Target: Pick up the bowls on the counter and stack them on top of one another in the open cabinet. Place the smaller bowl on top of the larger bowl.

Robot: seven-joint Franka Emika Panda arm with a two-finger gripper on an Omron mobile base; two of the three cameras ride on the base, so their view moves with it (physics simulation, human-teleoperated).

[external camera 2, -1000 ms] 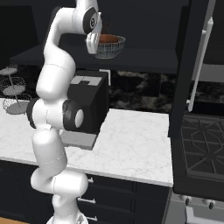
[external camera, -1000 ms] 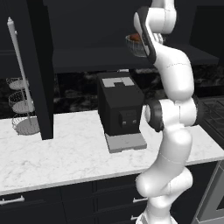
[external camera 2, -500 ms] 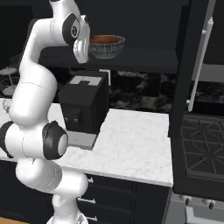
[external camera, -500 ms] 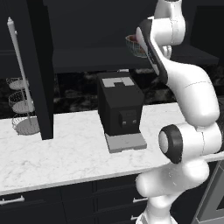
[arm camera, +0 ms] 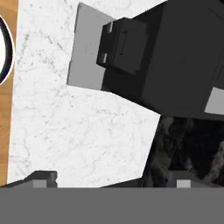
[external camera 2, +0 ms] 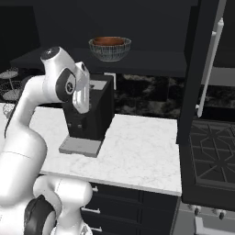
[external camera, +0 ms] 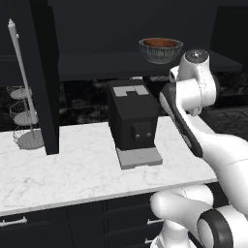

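I see the two bowls sitting on the dark shelf of the cabinet [external camera: 97, 65], up above the black machine [external camera: 132, 120]. They sit upright, with the smaller brown one inside the larger grey wire one. From the right side the bowls are on that same shelf [external camera 2: 151, 62], and nothing is touching them. My arm is folded low in front of the machine, well apart from the bowls. In the hand view I look down on the white desk [arm camera: 83, 131] and on the machine [arm camera: 175, 65] with its grey tray [arm camera: 85, 52]. The end effector [arm camera: 111, 177] shows there as two small dark tips at the bottom, one far to the left and one far to the right. They stand wide apart with nothing between them, so it is open and holds nothing. Below it is bare white desk and a dark speckled wall [arm camera: 188, 144]. A strip of brown floor [arm camera: 5, 131] runs down the left edge of that view. Above the desk [external camera: 72, 164] hangs the cabinet's open black door with its white handle, and behind it is a stand with wire baskets [external camera: 22, 116]. To the right there is a dark stove [external camera 2: 213, 160].
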